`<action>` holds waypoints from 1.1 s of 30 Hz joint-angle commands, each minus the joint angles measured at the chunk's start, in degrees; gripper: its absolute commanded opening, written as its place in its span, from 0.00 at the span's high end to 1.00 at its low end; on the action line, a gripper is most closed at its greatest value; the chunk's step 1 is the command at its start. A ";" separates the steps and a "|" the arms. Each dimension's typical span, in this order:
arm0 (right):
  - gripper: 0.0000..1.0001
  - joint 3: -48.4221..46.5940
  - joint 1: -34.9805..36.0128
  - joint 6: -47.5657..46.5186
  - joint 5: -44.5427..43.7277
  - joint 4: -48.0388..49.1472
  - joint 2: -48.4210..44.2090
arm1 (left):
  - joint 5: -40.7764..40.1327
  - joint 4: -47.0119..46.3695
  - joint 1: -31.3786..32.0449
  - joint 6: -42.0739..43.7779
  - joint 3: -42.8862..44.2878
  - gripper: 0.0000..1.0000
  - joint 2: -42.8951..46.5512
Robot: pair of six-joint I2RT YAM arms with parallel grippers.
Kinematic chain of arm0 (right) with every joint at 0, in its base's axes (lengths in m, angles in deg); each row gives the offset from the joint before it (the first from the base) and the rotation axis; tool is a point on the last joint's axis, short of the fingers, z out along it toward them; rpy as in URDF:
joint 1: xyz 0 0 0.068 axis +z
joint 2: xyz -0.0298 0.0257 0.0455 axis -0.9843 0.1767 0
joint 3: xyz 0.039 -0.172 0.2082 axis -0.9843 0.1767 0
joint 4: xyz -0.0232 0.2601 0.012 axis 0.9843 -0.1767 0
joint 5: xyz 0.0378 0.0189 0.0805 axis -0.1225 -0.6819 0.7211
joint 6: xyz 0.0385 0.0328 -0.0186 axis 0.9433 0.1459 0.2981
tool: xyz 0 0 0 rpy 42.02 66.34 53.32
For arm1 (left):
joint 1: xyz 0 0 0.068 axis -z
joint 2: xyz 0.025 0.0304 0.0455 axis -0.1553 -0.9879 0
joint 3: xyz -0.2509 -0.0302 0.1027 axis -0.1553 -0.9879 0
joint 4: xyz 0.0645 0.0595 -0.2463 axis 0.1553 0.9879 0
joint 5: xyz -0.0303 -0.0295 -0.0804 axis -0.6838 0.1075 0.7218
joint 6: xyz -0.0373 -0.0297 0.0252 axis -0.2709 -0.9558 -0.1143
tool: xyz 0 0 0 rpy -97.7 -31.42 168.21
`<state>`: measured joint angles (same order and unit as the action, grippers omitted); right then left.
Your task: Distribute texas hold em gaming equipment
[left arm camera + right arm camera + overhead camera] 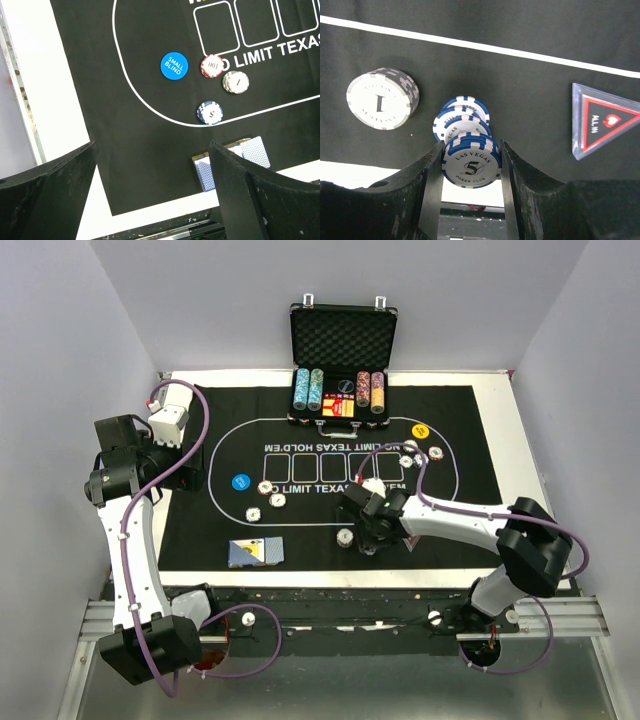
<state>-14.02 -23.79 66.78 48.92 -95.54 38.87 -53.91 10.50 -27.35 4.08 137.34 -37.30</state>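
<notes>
The right hand is clamping a short stack of blue chips by their rims, round discs with blue-and-white striped edges, the top one's white face reading "LAS VEGAS 5 POKER CLUB". Just behind it a blue pile of like chips is lying overlapped on the mat, a matte black cloth crossed by a white line. Left of the pile a grey stack is showing a "1". Well apart to the right, a clear-edged red triangle is reading "ALL IN". The left hand is hanging over the mat's left edge, its dull black fingers spread wide and gripping nothing. Beyond it a glossy blue button is reading "SMALL BLIND", with a red chip marked "100", a white chip marked "1" and a navy chip marked "5" lying beside it. Blue-backed cards are lying fanned near the mat's edge, beside the bare white surface. A yellow button is sitting further right, and a foam-lined case is standing open at the far side, holding rows of chips.
</notes>
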 commanded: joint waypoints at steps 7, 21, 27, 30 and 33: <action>0.70 0.00 -12.42 -1.76 -4.62 -4.10 -8.91 | 0.48 0.04 -0.31 0.22 0.64 0.01 1.05; 0.70 1.41 -21.75 -4.14 -9.19 3.72 0.75 | 0.13 0.66 -0.39 0.92 0.99 0.01 1.93; 0.68 1.76 -22.46 -4.14 -9.28 6.28 3.83 | 0.83 0.83 -0.31 0.75 1.08 0.01 1.32; 0.53 2.55 -22.54 -3.79 -9.28 6.10 4.18 | 0.66 0.75 -0.39 0.84 0.90 0.01 1.49; 0.44 3.78 -22.54 -3.44 -8.40 5.75 3.05 | 0.66 0.57 -0.39 1.10 0.55 0.01 1.49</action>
<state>-12.64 -45.93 62.50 41.77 -91.43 41.30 -53.89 10.87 -27.35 4.32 137.34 -36.40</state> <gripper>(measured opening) 0.524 0.990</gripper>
